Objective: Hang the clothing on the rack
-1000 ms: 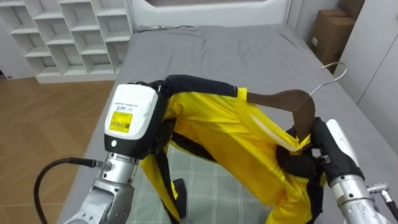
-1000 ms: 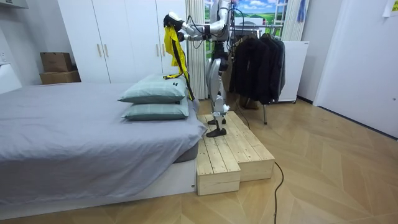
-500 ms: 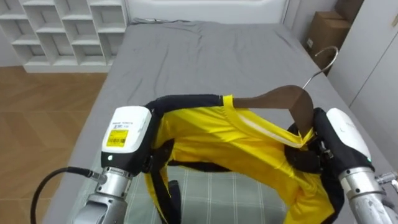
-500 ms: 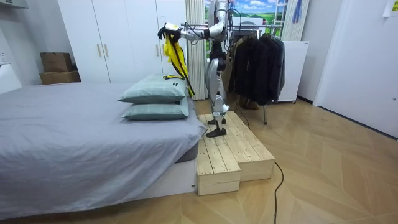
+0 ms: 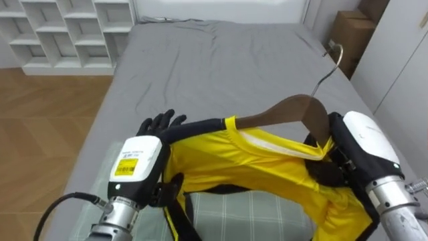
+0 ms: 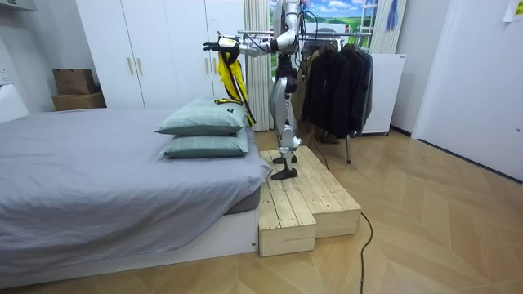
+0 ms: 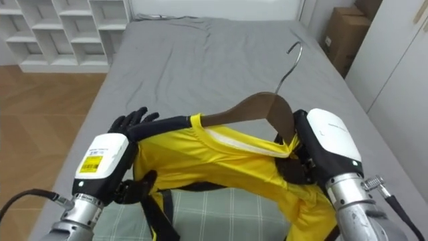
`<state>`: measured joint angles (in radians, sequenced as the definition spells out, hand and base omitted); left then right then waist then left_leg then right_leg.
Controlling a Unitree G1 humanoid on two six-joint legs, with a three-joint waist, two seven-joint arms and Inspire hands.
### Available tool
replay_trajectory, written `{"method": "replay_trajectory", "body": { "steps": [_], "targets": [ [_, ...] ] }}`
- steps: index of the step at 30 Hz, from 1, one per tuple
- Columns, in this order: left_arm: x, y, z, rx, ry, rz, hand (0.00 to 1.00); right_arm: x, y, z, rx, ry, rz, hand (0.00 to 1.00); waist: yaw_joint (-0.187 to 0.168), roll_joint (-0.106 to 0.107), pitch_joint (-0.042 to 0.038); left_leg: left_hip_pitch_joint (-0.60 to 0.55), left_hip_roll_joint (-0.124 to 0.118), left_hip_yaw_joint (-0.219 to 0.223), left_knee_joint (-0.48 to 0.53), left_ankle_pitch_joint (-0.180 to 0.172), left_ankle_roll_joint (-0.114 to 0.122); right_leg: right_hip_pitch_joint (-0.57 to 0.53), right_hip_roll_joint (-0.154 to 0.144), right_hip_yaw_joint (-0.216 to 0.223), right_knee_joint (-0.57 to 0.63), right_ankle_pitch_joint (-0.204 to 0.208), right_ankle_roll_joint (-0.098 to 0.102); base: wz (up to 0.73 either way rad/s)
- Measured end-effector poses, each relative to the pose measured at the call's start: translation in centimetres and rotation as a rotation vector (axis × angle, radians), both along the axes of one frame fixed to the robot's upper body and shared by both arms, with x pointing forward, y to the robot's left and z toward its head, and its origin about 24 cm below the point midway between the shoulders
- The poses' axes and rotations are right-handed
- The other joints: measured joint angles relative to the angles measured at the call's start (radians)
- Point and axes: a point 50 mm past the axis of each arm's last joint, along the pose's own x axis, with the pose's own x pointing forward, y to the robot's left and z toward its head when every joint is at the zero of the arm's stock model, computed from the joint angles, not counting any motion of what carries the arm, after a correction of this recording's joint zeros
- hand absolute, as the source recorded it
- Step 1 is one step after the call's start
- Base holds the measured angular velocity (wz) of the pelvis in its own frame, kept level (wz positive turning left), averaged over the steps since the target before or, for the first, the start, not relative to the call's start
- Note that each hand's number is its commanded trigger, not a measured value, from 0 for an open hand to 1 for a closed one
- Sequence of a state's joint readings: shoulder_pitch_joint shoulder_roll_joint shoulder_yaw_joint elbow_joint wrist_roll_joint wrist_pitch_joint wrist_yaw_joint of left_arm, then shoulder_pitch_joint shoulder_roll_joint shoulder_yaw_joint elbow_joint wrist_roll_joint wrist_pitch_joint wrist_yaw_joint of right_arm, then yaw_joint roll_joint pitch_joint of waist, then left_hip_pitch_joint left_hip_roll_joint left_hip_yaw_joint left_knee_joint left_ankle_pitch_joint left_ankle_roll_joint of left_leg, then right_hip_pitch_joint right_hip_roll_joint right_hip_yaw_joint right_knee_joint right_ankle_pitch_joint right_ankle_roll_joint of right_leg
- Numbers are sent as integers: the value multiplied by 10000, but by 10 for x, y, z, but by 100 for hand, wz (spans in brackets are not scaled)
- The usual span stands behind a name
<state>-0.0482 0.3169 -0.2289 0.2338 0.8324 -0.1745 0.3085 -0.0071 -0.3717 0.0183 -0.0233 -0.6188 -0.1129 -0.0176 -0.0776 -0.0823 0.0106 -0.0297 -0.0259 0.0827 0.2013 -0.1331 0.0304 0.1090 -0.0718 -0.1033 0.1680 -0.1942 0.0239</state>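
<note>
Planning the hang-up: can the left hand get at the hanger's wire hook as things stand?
Probably yes: the hook stands bare above the hanger. But the left hand lies open at the shoulder of the yellow shirt and seems to prop it, so that may sag.

A yellow garment (image 5: 267, 164) drapes a wooden hanger (image 5: 294, 110).

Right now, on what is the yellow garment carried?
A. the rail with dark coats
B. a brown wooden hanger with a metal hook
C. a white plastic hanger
B: the yellow garment drapes over the brown wooden hanger, between the left hand and the right hand.
</note>
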Motion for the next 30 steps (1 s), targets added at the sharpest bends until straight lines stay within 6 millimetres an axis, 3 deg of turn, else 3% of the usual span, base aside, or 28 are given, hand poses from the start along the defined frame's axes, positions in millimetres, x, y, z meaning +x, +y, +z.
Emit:
{"method": "replay_trajectory", "body": {
  "steps": [8, 21, 30],
  "targets": [
    [-20, 4, -33, -679, 1766, 436, 0, -8, 3, -1, -577, 3, 301, 100, 13, 3, 0, 65, 1, -42, 8, -1, 0, 79, 17, 24, -5, -1, 1, 0],
    [-32, 6, -57, -2128, 2978, 1008, 0, -16, 4, -9, -629, 224, 497, 100, 31, 167, -18, 168, 4, -9, 7, -2, 1, 149, 27, 116, 6, 1, 1, -1],
    [-27, 12, -50, -5928, 3407, 2030, 0, -22, 1, -15, -821, 203, 251, 100, 239, 216, -34, 131, 12, -20, -12, -1, -2, 111, 31, 42, 0, 1, 3, 0]
  ]
}}
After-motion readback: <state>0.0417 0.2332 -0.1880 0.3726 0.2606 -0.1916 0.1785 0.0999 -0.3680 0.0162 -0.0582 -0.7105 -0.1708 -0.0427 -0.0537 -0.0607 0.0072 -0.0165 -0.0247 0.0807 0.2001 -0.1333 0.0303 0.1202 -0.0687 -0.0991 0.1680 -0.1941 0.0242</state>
